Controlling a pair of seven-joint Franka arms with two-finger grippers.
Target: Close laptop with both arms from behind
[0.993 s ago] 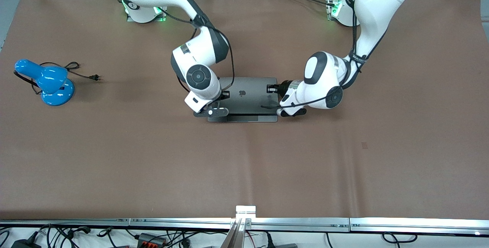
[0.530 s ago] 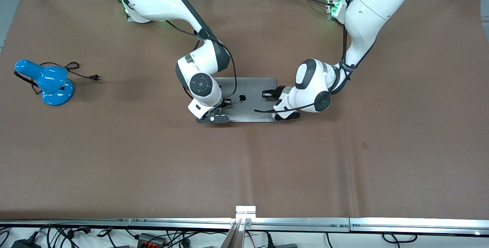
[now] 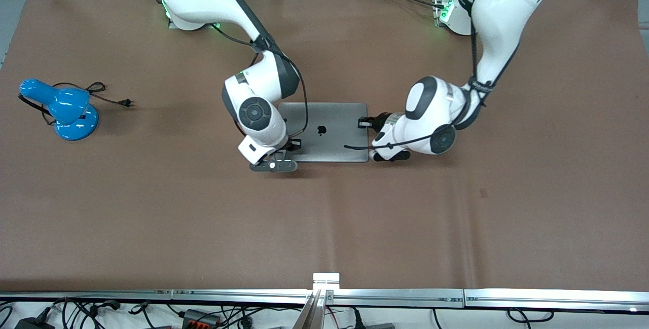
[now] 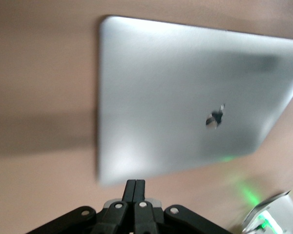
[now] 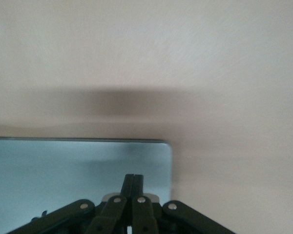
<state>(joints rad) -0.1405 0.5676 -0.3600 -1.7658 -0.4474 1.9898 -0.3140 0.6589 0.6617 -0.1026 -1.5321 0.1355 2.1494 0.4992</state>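
Observation:
The space-grey laptop lies shut and flat on the brown table, lid up with the black apple logo showing. My right gripper is shut and empty, low over the lid's corner toward the right arm's end; in the right wrist view its tips sit over the lid. My left gripper is shut and empty at the lid's edge toward the left arm's end; in the left wrist view its tips sit just off the lid.
A blue desk lamp with a black cord and plug stands toward the right arm's end of the table. A metal rail runs along the table's edge nearest the front camera.
The lid has gone down from a little raised to flat on the base. Both grippers have shifted a little toward the front camera, each still at its own end of the laptop.

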